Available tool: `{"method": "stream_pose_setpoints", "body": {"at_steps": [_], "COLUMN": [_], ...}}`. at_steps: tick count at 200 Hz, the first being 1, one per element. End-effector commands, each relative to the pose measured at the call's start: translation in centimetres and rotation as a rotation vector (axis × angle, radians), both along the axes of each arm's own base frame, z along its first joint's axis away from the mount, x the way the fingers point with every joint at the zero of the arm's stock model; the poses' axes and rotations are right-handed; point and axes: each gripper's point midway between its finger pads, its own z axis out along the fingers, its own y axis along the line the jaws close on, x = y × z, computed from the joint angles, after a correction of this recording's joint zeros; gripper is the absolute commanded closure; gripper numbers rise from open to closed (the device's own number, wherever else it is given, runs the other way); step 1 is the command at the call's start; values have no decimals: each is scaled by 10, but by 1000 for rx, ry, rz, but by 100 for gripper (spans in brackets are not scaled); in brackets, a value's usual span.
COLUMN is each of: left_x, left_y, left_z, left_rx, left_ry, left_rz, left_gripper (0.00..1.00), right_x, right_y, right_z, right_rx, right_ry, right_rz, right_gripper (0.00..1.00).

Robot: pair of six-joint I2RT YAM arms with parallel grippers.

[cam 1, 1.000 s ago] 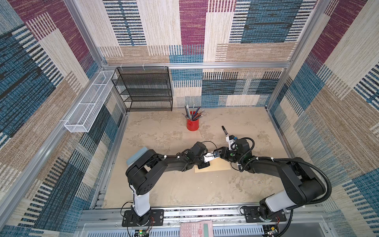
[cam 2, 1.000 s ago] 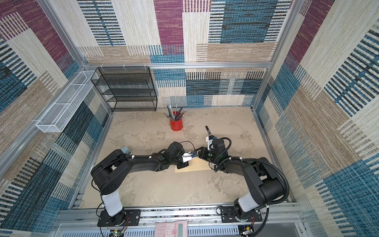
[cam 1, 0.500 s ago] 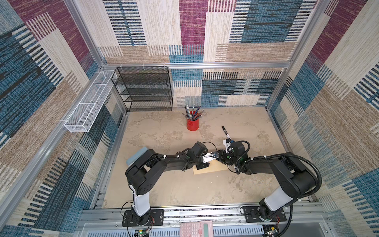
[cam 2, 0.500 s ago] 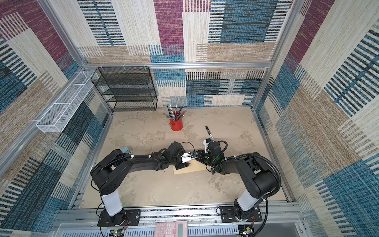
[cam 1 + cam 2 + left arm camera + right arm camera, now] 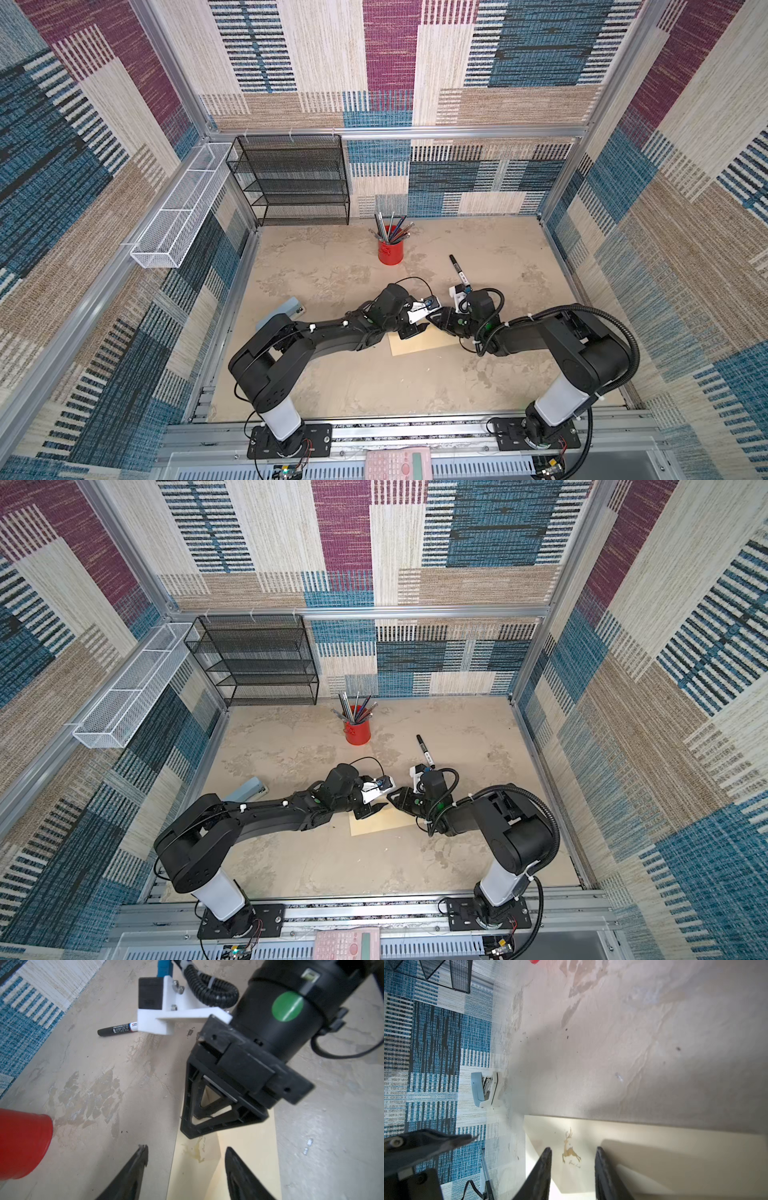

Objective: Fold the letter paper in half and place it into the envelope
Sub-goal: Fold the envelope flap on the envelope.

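Note:
The tan envelope (image 5: 424, 345) (image 5: 382, 823) lies flat in the middle of the table, its flap with a gold deer print (image 5: 570, 1151) folded over the body. In the left wrist view my left gripper (image 5: 187, 1153) is open just above the flap end of the envelope (image 5: 249, 1157), empty. My right gripper (image 5: 573, 1153) faces it from the other side, also open, its fingertips either side of the deer print. In both top views the two grippers (image 5: 415, 330) (image 5: 434, 321) nearly meet over the envelope's far edge. The letter paper is hidden.
A red cup of pens (image 5: 390, 249) stands behind the grippers. A black marker (image 5: 457, 268) lies just beyond the right wrist. A light blue stapler (image 5: 286, 307) sits by the left wall. At the back left stands a black mesh shelf (image 5: 299, 183), and a pink calculator (image 5: 397, 465) lies on the front rail.
My left gripper has gone from shut to open over the envelope's flap end. The right gripper has shifted a little to the left, closer to the left one.

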Motion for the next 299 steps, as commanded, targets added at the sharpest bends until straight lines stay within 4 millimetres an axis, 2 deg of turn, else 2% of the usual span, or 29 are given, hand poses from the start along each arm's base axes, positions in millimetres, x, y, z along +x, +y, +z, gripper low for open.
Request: {"method": "stream_pose_setpoints", "body": {"at_steps": [1, 37, 108, 173, 249, 299], "left_x": [8, 13, 22, 3, -4, 4], "left_y": [1, 2, 23, 26, 54, 70], "left_z": [-9, -23, -59, -78, -83, -61], "left_rx": [-23, -6, 187, 309, 323, 222], "left_ry": [54, 75, 32, 10, 3, 29], "left_rz": [83, 125, 189, 125, 199, 296], "left_gripper": [39, 39, 39, 39, 38, 38], "right_x": [-3, -5, -4, -3, -5, -4], "right_y": [-5, -8, -9, -10, -15, -15], "right_z": [-7, -7, -6, -9, -15, -14], "right_rx": [-15, -18, -18, -21, -29, -33], "right_ry": [30, 32, 29, 37, 55, 53], "right_rz": [-25, -40, -50, -60, -85, -88], "right_gripper": [62, 62, 63, 63, 64, 64]}}
